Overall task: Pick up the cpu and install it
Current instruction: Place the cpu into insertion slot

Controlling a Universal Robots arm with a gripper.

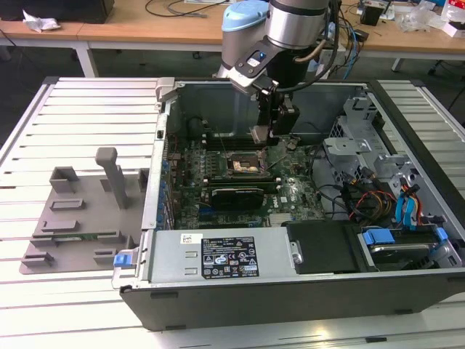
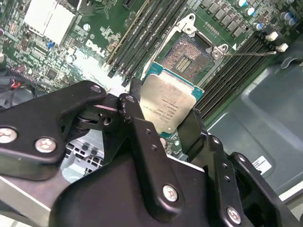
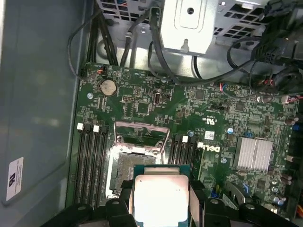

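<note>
The cpu [image 2: 166,105] is a small square chip with a pale silver top on a green edge, and it is pinched between my gripper's [image 2: 163,122] two black fingers [image 2: 134,115]. In the first wrist view the cpu [image 3: 161,195] hangs just above the board, overlapping one edge of the open socket [image 3: 134,171], whose metal frame is lifted. In the exterior view my gripper [image 1: 269,135] reaches down into the open computer case [image 1: 240,298], a little to the exterior view's right of the socket [image 1: 243,164]. My gripper is shut on the cpu [image 1: 259,134].
Memory slots [image 3: 90,161] flank the socket on both sides. A silver heatsink [image 3: 254,153] and bundled cables [image 1: 374,196] lie nearby. A black card [image 1: 236,195] sits in front of the socket. A grey fixture [image 1: 80,218] rests on the slatted table at the exterior view's left.
</note>
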